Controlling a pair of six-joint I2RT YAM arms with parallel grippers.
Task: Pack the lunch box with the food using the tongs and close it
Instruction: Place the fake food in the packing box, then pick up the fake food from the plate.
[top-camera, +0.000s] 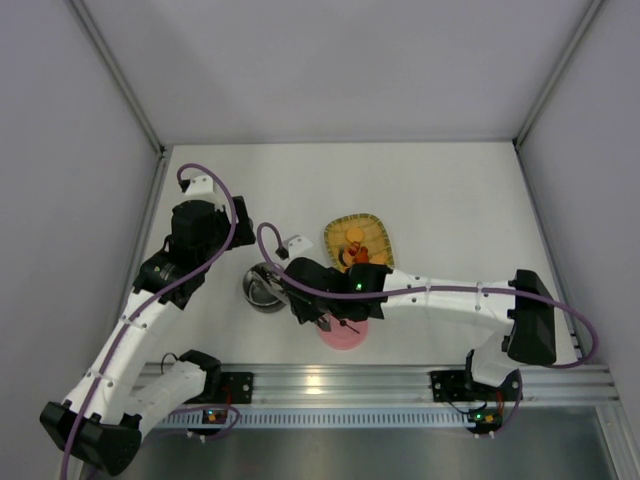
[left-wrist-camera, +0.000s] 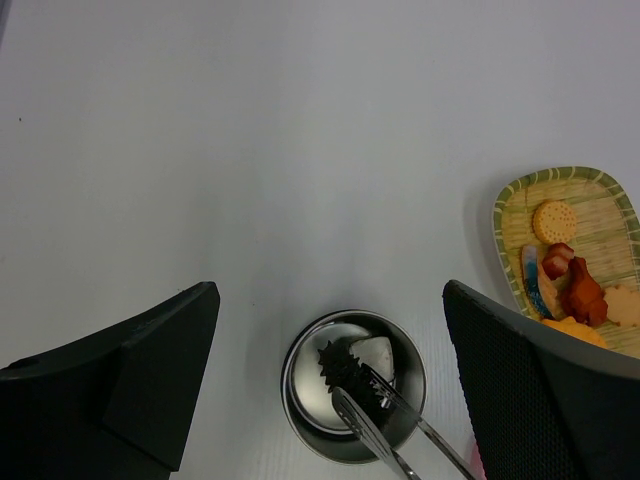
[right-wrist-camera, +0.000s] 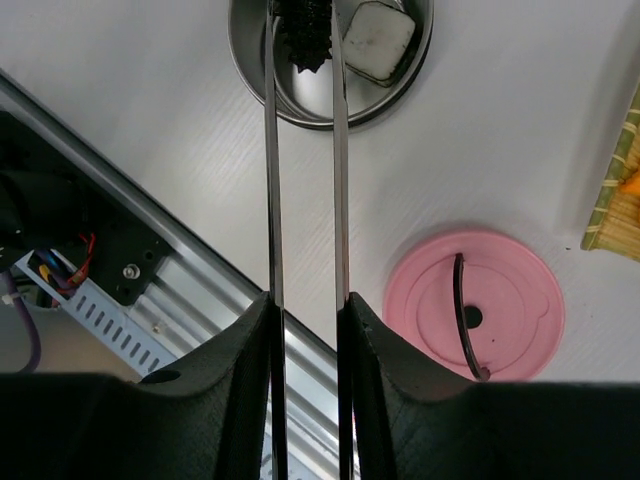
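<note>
- The step in hand looked like delivering a piece into the lunch box (right-wrist-camera: 400, 90). The tongs (right-wrist-camera: 270, 180) reached straight ahead of the right gripper (right-wrist-camera: 305, 300), with their tips inside the steel bowl on either side of a dark spiky piece (right-wrist-camera: 305, 35). A white piece (right-wrist-camera: 378, 35) lay just beside it.
- The next move probably called for easing the squeeze so the dark piece dropped free. The tongs would then swing to the yellow tray (left-wrist-camera: 520, 210), where more food (left-wrist-camera: 575, 285) waited.
- The right gripper was clamped on the tongs' two arms, pressing them close (not quite touching).
- The pink lid (right-wrist-camera: 475, 305) lay flat on the bench (right-wrist-camera: 500, 130) just right of that gripper, not yet on the box.
- The left gripper (left-wrist-camera: 330, 290) stood wide apart and empty, with the lunch box just ahead of it.
</note>
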